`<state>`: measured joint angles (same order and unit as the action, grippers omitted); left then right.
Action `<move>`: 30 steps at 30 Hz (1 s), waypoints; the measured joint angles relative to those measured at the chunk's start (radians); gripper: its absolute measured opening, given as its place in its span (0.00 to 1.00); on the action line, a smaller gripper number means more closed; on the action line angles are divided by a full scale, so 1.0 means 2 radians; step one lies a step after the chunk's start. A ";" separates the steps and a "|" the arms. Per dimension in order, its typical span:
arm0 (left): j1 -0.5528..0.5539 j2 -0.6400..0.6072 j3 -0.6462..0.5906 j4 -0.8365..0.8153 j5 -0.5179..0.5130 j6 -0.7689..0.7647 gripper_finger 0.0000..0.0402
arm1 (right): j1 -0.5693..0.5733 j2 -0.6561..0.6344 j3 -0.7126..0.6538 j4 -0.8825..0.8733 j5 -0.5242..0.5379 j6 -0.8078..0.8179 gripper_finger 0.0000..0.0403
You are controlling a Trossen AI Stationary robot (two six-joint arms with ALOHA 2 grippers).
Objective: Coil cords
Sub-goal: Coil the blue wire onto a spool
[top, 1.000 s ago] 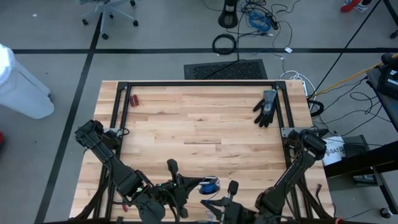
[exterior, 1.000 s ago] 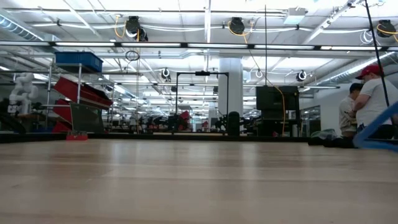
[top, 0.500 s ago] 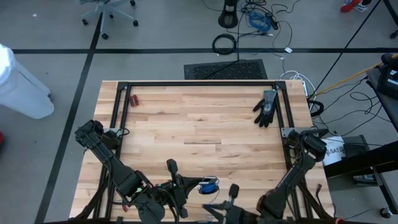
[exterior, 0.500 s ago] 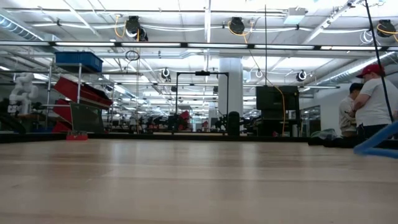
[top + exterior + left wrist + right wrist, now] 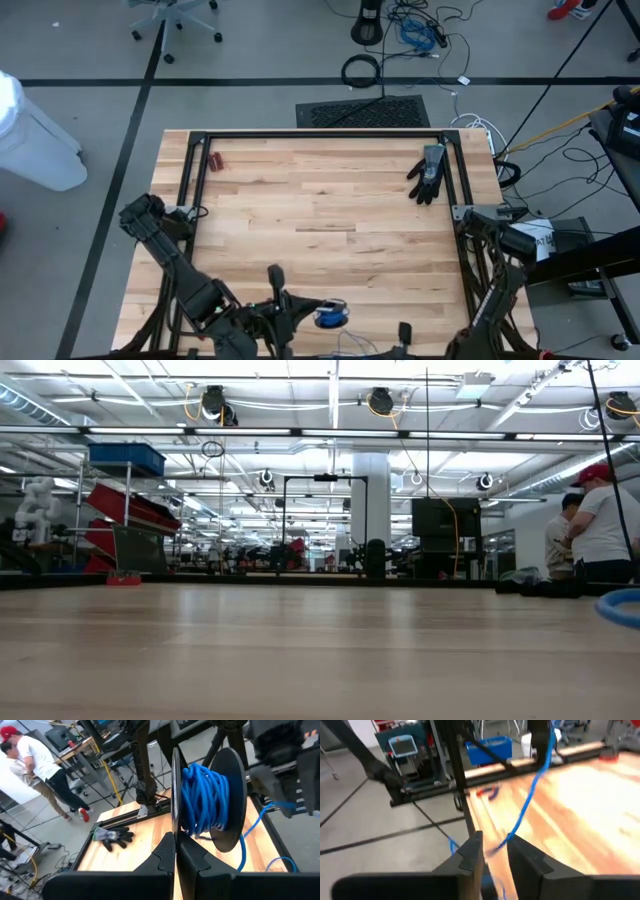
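Item: cord (image 5: 202, 800), one, bright blue, thin, wound on a black spool at bottom centre of the high view. Judged light, limp, springy; best taken near the free tail (loops may slip). Left end effector (image 5: 176, 851) pinches a spool flange; right end effector (image 5: 492, 850) stands parted, the tail running loose between its fingers. Black glove (image 5: 429, 172): one.

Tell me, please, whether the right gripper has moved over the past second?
Yes. In the high view the right gripper has drawn back toward the table's near edge, away from the black glove.
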<state>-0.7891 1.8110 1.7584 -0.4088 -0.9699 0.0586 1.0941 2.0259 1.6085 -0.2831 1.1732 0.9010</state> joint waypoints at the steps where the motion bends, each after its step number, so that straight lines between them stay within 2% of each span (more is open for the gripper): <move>1: -0.001 0.000 0.000 -0.001 0.001 0.000 0.02 | 0.004 0.004 0.000 -0.018 0.002 0.024 0.20; 3: -0.002 0.000 0.000 -0.001 0.006 0.000 0.02 | 0.009 0.011 0.000 -0.033 0.009 0.054 0.23; 5: -0.002 0.000 0.000 -0.002 0.017 0.000 0.02 | 0.010 0.017 0.000 -0.029 0.017 0.051 0.25; 11: 0.002 -0.001 0.000 -0.002 0.028 0.000 0.02 | -0.001 0.000 0.000 -0.017 0.020 -0.063 0.30; 16: 0.002 -0.001 0.000 -0.002 0.028 0.000 0.02 | -0.022 -0.022 0.000 0.023 0.072 -0.147 0.32; 19: 0.003 -0.001 0.000 -0.002 0.028 0.000 0.02 | -0.046 -0.020 0.000 0.054 0.067 -0.220 0.34; 25: 0.005 -0.002 0.000 -0.002 0.028 -0.001 0.02 | -0.094 -0.005 0.000 0.055 0.073 -0.249 0.35; 30: 0.005 -0.002 0.000 -0.002 0.028 0.000 0.02 | -0.110 -0.001 0.000 0.056 0.078 -0.277 0.35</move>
<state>-0.7795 1.8072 1.7592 -0.4126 -0.9142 0.0582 0.8748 2.0232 1.6089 -0.1707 1.3300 0.3471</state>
